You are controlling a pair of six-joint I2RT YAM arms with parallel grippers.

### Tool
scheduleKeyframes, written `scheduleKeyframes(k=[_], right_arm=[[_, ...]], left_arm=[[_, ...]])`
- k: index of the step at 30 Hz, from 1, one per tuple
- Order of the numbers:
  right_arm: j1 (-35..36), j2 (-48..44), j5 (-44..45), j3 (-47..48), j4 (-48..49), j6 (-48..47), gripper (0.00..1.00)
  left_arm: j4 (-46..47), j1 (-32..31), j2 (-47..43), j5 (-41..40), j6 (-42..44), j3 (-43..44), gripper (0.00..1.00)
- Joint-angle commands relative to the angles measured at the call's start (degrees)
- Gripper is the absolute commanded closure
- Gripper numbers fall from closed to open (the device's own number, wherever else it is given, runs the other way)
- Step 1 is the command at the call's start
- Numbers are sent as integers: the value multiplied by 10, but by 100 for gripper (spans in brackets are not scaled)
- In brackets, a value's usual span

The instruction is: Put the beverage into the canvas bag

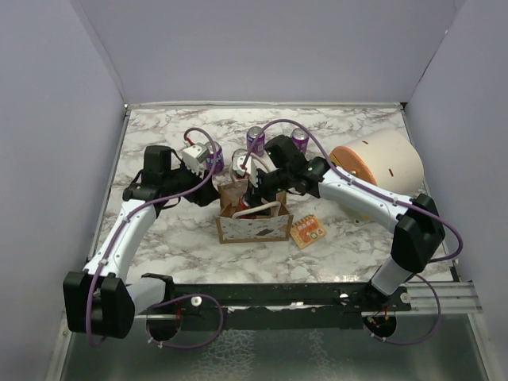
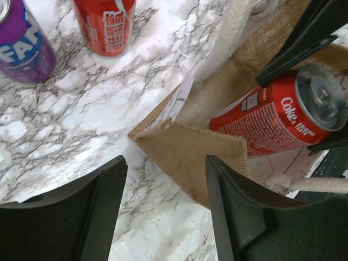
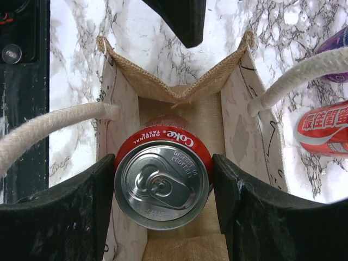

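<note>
Five cans point(image 1: 255, 139) (three purple, two red), one canvas bag point(image 1: 252, 228), one packet point(image 1: 307, 232).

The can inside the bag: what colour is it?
Red can, white Coke lettering, silver top; clearest in right wrist view.

Red can I hold point(image 3: 163, 185): "Coke" and "ORIGINAL TASTE" in white.
Its lid: embossed lettering, too small for me to read.
Purple can point(image 2: 24, 46), far left: white "FAN", the rest cut off.
Second red can point(image 3: 324, 132), to the right: white Chinese characters.
</note>
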Motion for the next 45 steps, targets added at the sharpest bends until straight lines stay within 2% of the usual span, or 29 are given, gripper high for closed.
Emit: scheduleKeyframes(k=[1,8,13,19,23,27,33,38,45], right_arm=[[6,0,-6,26,45,7,89],[7,-11,-27,11,48,9,89],[6,-13,-48,10,40,-2,89],[7,-17,-56,9,39,-10,89],[7,-18,-65,4,38,-19,89],[11,-20,-82,-10,36,-48,89],[21,4,-72,11,27,-68,89],[34,24,-67,29,23,-77,89],[52,45,-46,37,25,-94,89]], left_arm=[[5,1,34,66,-13,49,37],[15,-1,88,86,-11,106,32],[-13,-25,130,88,39,140,30],[-17,-57,167,80,61,149,32],[-9,-69,186,69,61,155,40],[3,-70,201,72,47,160,52],[29,-81,208,82,28,144,78],[51,-88,209,77,3,133,95],[68,-90,216,69,-39,128,100]])
